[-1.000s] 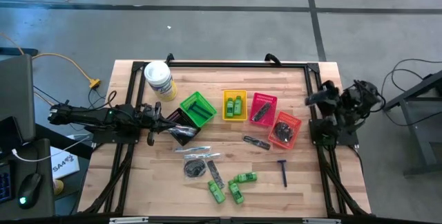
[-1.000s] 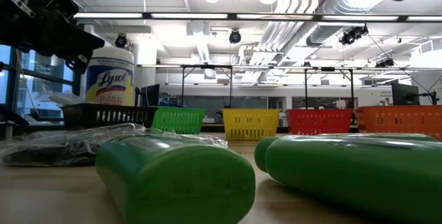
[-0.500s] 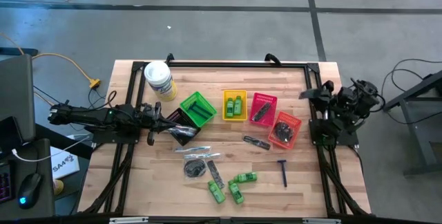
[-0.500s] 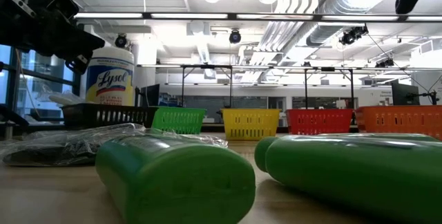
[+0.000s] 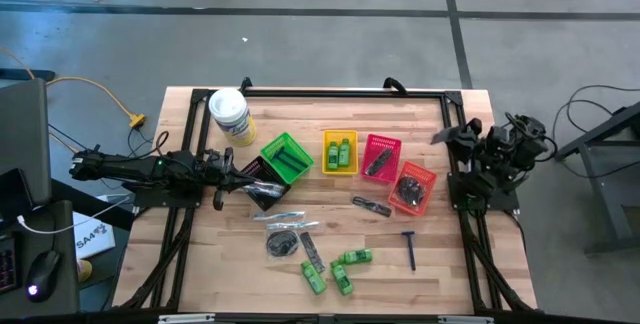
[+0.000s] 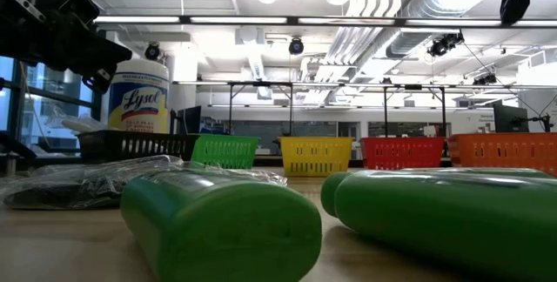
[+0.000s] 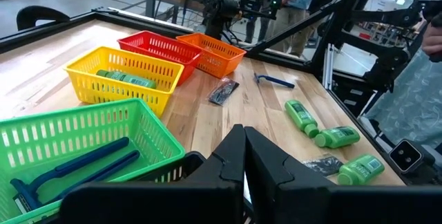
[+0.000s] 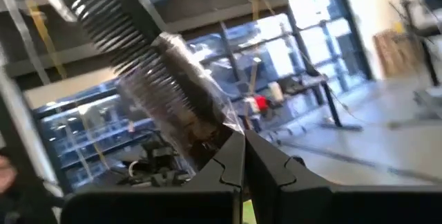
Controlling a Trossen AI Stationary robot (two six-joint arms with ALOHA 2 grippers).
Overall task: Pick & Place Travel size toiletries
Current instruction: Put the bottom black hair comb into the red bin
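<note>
Right gripper: fingers pinched together on a wrapped dark comb; the comb is seen in the right wrist and high views, its long axis slanting up and away from the fingertips, teeth to one side.
Gripper position: raised at the table's right edge, just beyond the orange basket; this arm is by far the nearer to the right-hand baskets.
Key relation: the red basket, where a dark flat item already lies, is judged the likely target; it sits inward of the gripper, the orange basket just beside it.
In the way: nothing is seen between gripper and baskets; the long comb may overhang a rim if lowered crosswise.
Loose toiletries: green mini bottles, a blue razor and a dark packet remain on the near table.
Left gripper: closed, empty, parked beside the green basket.
Far side: white tub.
</note>
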